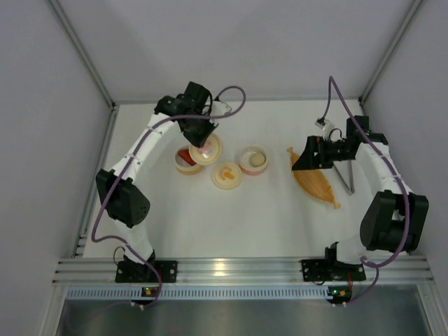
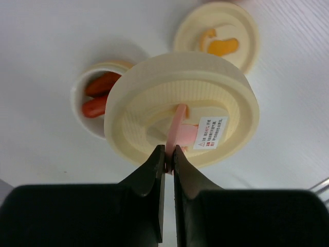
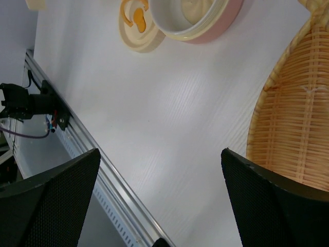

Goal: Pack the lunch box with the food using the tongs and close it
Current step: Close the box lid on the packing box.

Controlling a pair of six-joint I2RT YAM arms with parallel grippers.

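My left gripper [image 2: 169, 152] is shut on the pink tab of a round cream lid [image 2: 205, 92], which hangs tilted above the table. Just left of the lid [image 1: 207, 149] stands a small round lunch box container [image 2: 82, 110] with red-orange sausages [image 2: 100, 85] inside. A pink-sided bowl [image 1: 253, 160] holds the cream-white ball [image 3: 198, 6]. The grey tongs [image 1: 344, 176] lie on the table right of the orange boat-shaped tray [image 1: 316, 183]. My right gripper [image 1: 303, 162] hovers open and empty at that tray's far end, its fingers [image 3: 56, 190] spread wide over bare table.
A flat cream lid [image 1: 227, 175] with an orange tab [image 2: 222, 46] sits between the sausage container and the pink bowl. The woven tray's rim [image 3: 288, 134] lies close beside my right finger. An aluminium rail [image 1: 224, 267] runs along the near table edge, and walls enclose the other three sides.
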